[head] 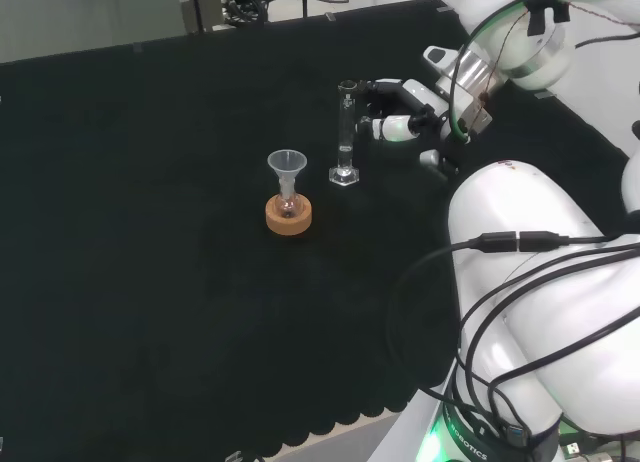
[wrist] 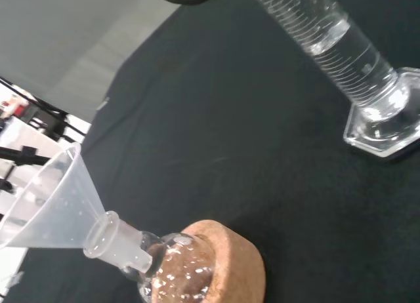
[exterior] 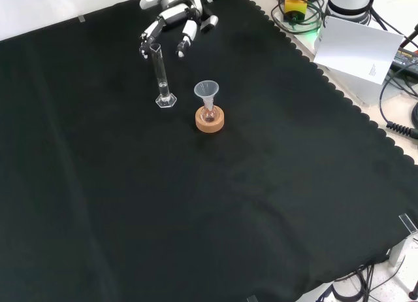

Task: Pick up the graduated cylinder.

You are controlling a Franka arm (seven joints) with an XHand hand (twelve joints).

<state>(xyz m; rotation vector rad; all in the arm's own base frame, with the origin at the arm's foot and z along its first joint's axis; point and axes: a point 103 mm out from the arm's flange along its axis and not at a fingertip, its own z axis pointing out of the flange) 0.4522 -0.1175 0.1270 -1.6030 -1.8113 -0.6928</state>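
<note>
The hand (head: pixel 402 110) reaches in from the right of the head view, held above the table (head: pixel 150 282), its fingers (head: pixel 385 128) stretched out toward the measuring cylinder (head: pixel 346 132) and spread apart, relaxed rather than curled. In the front view the hand (exterior: pixel 173 17) comes down from the top edge, and its fingertips (exterior: pixel 183 50) hang on either side of the top of the cylinder (exterior: pixel 161 76); whether any of them touches the glass cannot be told. Nothing is clamped between them.

The cylinder stands upright on its flat six-sided foot, its long axis straight up and its open mouth at the top, level with the fingers. In the wrist view the cylinder (wrist: pixel 341 50) shows its ruled marks and a little clear liquid near the bottom.

Just beside it, to the left and nearer in the head view, sits a cork ring (head: pixel 288 216) with a small round flask (head: pixel 288 204) resting in it and a clear funnel (head: pixel 287 168) standing in the flask's neck. In the front view the cork ring (exterior: pixel 209 119) lies to the right of the cylinder's foot, close but apart from it.

Around these pieces the black cloth lies bare on all sides. The scalloped edge of the cloth runs along the right side of the front view, well apart from the cylinder.
</note>
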